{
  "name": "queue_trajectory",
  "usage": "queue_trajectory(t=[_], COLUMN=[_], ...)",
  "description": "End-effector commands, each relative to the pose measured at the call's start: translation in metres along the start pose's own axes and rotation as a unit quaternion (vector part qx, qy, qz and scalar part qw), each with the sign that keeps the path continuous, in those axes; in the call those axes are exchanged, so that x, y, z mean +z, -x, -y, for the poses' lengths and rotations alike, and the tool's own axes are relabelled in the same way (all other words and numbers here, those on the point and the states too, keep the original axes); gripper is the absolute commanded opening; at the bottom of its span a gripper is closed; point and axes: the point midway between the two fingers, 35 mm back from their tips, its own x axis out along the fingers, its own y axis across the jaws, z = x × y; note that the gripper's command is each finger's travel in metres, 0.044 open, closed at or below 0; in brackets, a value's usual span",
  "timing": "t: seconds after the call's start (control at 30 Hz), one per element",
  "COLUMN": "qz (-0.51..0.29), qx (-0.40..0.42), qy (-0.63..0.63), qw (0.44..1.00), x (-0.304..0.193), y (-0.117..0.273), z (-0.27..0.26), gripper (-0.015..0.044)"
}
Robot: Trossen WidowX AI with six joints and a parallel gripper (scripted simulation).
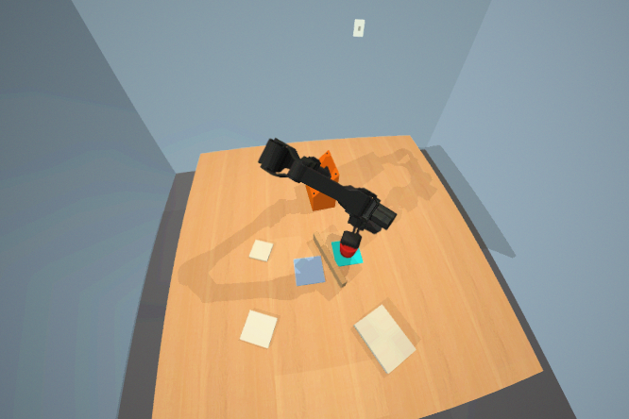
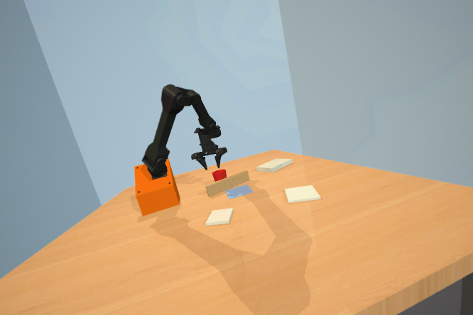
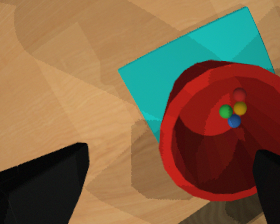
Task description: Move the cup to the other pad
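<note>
The red cup (image 1: pixel 348 250) (image 2: pixel 219 175) (image 3: pixel 183 95) stands upright on the teal pad (image 1: pixel 354 259) (image 3: pixel 181 55). In the wrist view a green marble (image 3: pixel 225 111), a blue marble (image 3: pixel 234 121), a yellow marble (image 3: pixel 240 108) and a red marble (image 3: pixel 239 94) lie inside it. My gripper (image 1: pixel 349 242) (image 2: pixel 212 168) (image 3: pixel 173 158) is open and empty, its fingertips above the cup's rim. In the wrist view one finger overlaps the cup's right part and the other is left of the cup. The blue pad (image 1: pixel 309 271) (image 2: pixel 239 191) is bare. The cup's base is hidden in the exterior view.
A low wooden barrier (image 1: pixel 329 259) (image 2: pixel 227 184) stands between the two pads. A large cream block (image 1: pixel 384 338) (image 2: pixel 274 164) and two smaller cream slabs, one (image 1: pixel 258 328) (image 2: pixel 302 194) larger than the other (image 1: pixel 261 250) (image 2: pixel 219 216), lie around them. The orange base (image 1: pixel 322 200) (image 2: pixel 159 199) carries the arm.
</note>
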Motion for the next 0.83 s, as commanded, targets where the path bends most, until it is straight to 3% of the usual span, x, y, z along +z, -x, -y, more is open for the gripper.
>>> queue_trajectory(t=[0.0, 0.4, 0.8], qz=[0.001, 0.005, 0.003], qx=[0.0, 0.002, -0.001], qy=[0.0, -0.005, 0.0], qw=[1.0, 1.0, 1.0], x=[0.001, 0.001, 0.002], y=[0.006, 0.061, 0.059], z=[0.0, -0.001, -0.001], gripper=[0.044, 0.044, 0.044])
